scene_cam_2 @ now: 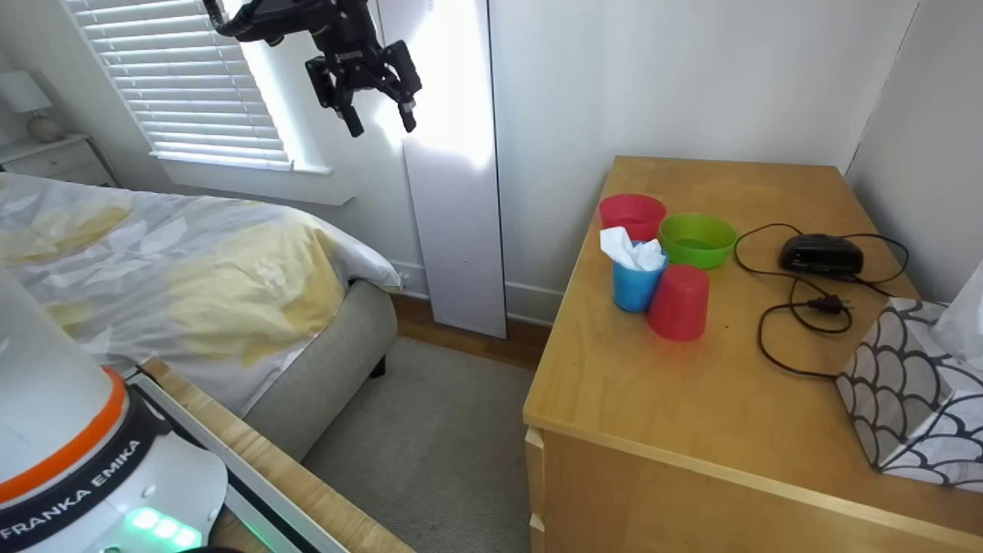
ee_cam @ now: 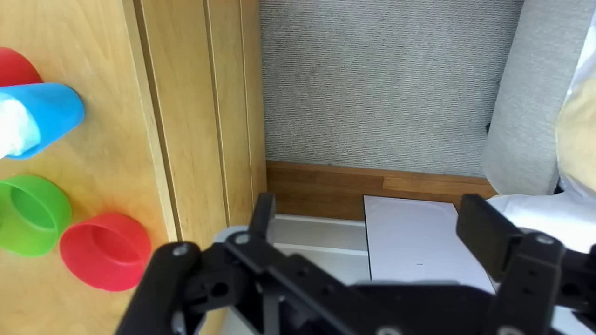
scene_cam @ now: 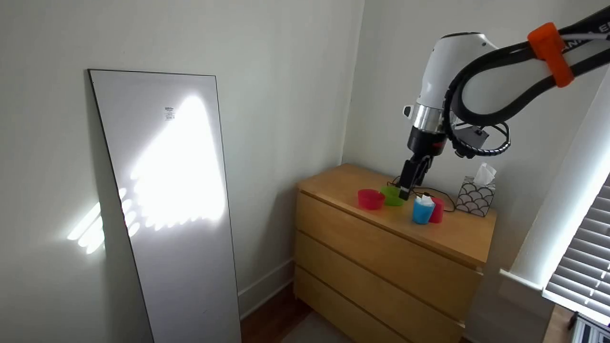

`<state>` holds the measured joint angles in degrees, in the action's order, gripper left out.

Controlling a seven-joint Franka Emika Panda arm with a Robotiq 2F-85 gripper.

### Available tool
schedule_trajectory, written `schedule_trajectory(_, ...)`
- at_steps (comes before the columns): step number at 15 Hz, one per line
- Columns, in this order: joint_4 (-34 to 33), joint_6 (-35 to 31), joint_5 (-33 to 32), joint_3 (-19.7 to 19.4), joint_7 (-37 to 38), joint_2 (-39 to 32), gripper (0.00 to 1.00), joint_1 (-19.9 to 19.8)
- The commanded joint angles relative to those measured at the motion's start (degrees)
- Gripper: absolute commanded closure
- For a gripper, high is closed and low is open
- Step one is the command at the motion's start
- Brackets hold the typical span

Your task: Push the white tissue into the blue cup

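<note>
The blue cup (scene_cam: 422, 213) stands upright on the dresser and also shows in an exterior view (scene_cam_2: 634, 290). In the wrist view it is at the left edge (ee_cam: 60, 109), partly cut off. The white tissue (scene_cam_2: 637, 252) is crumpled in the cup's mouth, with part sticking up above the rim. It also shows in an exterior view (scene_cam: 423, 200) and the wrist view (ee_cam: 14, 128). My gripper (scene_cam_2: 382, 127) is open and empty, high in the air off the dresser's front side, apart from the cup. In the wrist view nothing is between its fingers (ee_cam: 368, 207).
An upside-down red cup (scene_cam_2: 680, 302) stands against the blue cup. A green bowl (scene_cam_2: 697, 240) and a red-pink bowl (scene_cam_2: 632, 215) are close by. A black device with cables (scene_cam_2: 822, 255) and a tissue box (scene_cam_2: 895, 392) are on the dresser (scene_cam_2: 614, 399). A bed (scene_cam_2: 253, 284) stands opposite.
</note>
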<state>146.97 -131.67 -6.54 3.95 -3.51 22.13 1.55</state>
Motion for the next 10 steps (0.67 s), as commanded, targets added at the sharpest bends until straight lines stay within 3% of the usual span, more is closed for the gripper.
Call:
schedule_trajectory(1,-0.86,0.59,1.21,-1.01,1.36,-1.0,0.0,0.02)
schedule_trajectory(5,-0.54,-1.77,1.9,-3.82,3.71,-3.5,0.0,-2.7)
schedule_trajectory(10,-1.22,-9.93,1.27,-7.61,7.79,-7.94,0.0,-7.6)
